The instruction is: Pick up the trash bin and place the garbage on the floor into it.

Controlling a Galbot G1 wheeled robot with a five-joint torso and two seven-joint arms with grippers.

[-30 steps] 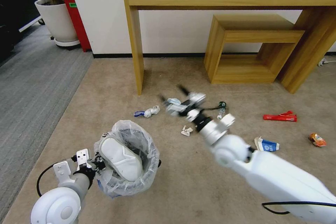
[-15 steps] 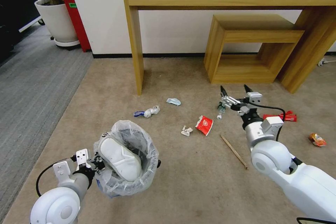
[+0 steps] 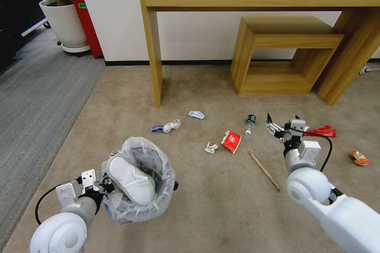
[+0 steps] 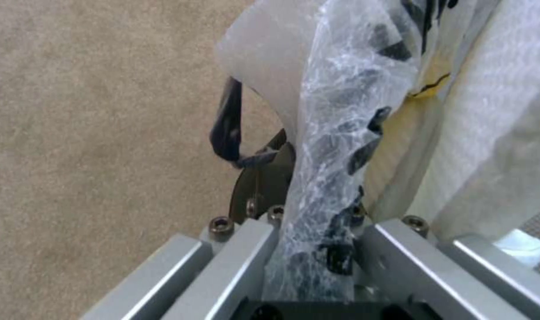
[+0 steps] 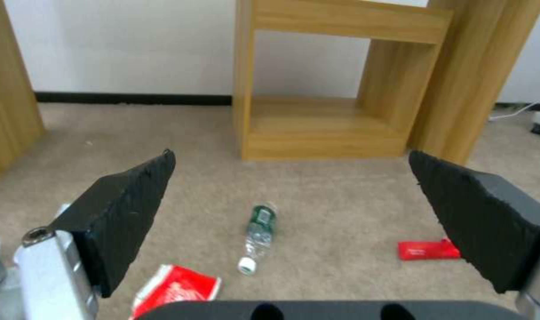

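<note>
A: Head view?
B: Lower left, the left gripper (image 3: 103, 186) grips the trash bin (image 3: 138, 184), one white slipper (image 3: 132, 180) inside. Right gripper (image 3: 282, 121) hangs spread at centre right, near the bottle (image 3: 249, 123).

A: Wrist views?
B: Left fingers (image 4: 240, 262) clamp the bin's bag. Right pads (image 5: 131, 213) wide apart, bottle (image 5: 258, 235) centred low, red cup (image 5: 175, 286) bottom left.

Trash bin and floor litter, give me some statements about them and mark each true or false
1. The left hand grips the trash bin by its bagged rim. True.
2. The bin is empty. False: a white slipper lies in it.
3. The right hand is shut on the bottle. False: it is open, and the bottle lies on the carpet.
4. The red paper cup lies flattened on the carpet. True.
5. The wooden stick is in the bin. False: it lies on the carpet.
</note>
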